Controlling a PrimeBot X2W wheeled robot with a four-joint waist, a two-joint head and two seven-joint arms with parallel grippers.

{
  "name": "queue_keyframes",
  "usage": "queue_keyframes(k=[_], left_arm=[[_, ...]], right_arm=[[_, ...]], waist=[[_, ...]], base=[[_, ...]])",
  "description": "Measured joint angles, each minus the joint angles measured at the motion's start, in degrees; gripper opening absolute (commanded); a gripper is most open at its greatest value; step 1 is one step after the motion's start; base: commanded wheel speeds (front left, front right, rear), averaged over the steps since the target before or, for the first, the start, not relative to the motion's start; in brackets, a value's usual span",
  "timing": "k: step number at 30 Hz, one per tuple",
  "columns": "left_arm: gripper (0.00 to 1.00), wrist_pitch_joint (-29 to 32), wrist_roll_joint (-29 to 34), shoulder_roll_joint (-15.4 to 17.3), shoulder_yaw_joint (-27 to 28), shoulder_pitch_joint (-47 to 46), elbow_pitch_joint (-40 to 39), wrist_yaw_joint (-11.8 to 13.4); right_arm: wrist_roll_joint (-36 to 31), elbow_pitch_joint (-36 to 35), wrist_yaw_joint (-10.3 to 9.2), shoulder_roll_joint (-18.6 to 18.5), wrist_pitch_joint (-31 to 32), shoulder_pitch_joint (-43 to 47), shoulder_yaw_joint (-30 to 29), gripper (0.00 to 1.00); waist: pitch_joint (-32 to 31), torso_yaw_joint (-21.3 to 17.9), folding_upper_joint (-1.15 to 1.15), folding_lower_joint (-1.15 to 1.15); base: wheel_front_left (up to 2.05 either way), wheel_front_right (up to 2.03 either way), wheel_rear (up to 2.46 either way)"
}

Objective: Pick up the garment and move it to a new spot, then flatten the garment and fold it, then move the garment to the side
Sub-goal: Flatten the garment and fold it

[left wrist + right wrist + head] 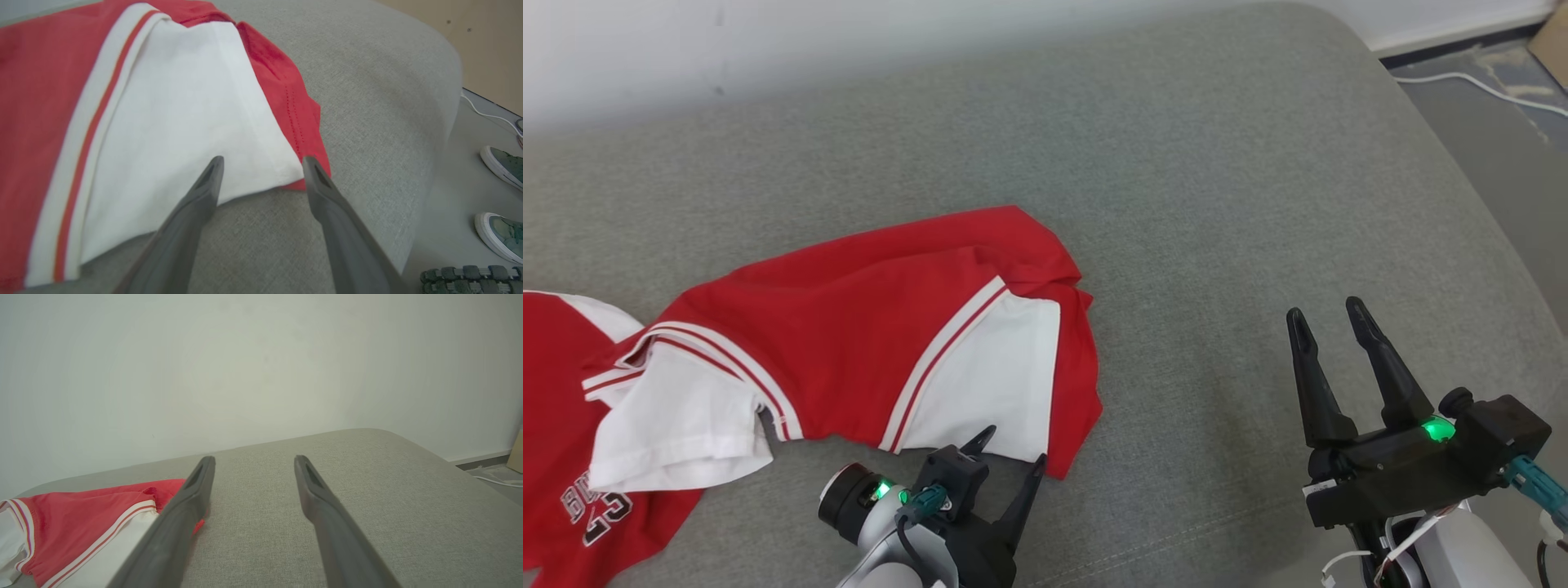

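The garment point(849, 327) is a red shirt with white sleeves and striped trim, lying crumpled on the grey cushioned surface point(1217, 204) at the left and centre. My left gripper point(1013, 447) is open at the near edge of a white sleeve point(184, 114), its fingertips straddling the sleeve's corner beside the red hem point(294, 110). Off to the right, my right gripper point(1327, 320) stands open above bare cushion, well apart from the shirt. In the right wrist view the garment point(81, 522) lies at lower left behind the right gripper point(253, 461).
A pale wall point(261, 355) runs behind the cushion. The cushion's rounded right edge drops to a grey floor with a white cable point(1478, 86). A person's two green shoes point(502, 163) stand on the floor, near a dark ridged object point(470, 273).
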Motion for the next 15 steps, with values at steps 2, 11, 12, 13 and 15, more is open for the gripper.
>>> queue_keyframes(k=[2, 11, 12, 13, 15], left_arm=[[1.0, 0.0, -0.01, -0.12, -0.23, -0.61, 1.47, -0.43], [1.0, -0.37, 0.01, -1.29, -1.64, -3.67, 6.48, -0.48], [1.0, -0.66, 0.01, -1.36, -1.65, -3.97, 7.08, -0.49], [1.0, -0.68, 0.02, -1.44, -1.62, -4.27, 7.48, -0.49], [1.0, -1.21, 0.01, -1.57, -1.6, -4.5, 8.17, -0.49]], right_arm=[[0.0, 0.21, 0.0, 0.09, 0.0, -0.12, 0.03, 1.0], [-0.08, 0.99, 0.01, 0.45, 0.0, -0.11, -0.46, 1.0], [-0.08, 1.04, 0.01, 0.54, 0.0, -0.11, -0.51, 1.0], [-0.08, 1.11, 0.01, 0.62, 0.0, -0.11, -0.56, 1.0], [-0.08, 1.22, 0.01, 0.65, 0.0, -0.11, -0.68, 1.0]], waist=[[0.51, -0.62, 0.0, 0.0], [1.84, -1.98, 0.0, 0.0], [1.86, -1.99, 0.0, 0.0], [1.87, -1.98, 0.0, 0.0], [1.87, -1.93, 0.0, 0.0]], base=[[0.0, 0.0, 0.0], [0.0, 0.0, 0.0], [0.0, 0.0, 0.0], [0.0, 0.0, 0.0], [0.0, 0.0, 0.0]])
